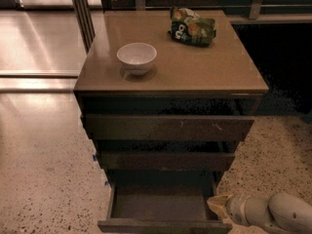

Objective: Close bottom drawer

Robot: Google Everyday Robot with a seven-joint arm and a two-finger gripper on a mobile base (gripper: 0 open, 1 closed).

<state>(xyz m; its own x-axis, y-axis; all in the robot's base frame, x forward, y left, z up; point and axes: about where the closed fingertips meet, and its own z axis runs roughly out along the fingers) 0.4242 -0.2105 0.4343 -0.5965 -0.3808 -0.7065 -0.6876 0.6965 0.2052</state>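
Observation:
The bottom drawer is the lowest of three dark brown handle-less drawers in a small cabinet. It is pulled well out, showing its dull grey-brown inner floor. Its front board lies at the lower edge of the camera view. My gripper has a pale yellowish tip on a white arm that reaches in from the lower right. The tip is at the drawer's right front corner, beside its right wall.
The middle drawer and the top drawer stick out slightly. On the cabinet top stand a white bowl and a green snack bag. Speckled floor lies on both sides, and a metal post stands at the back left.

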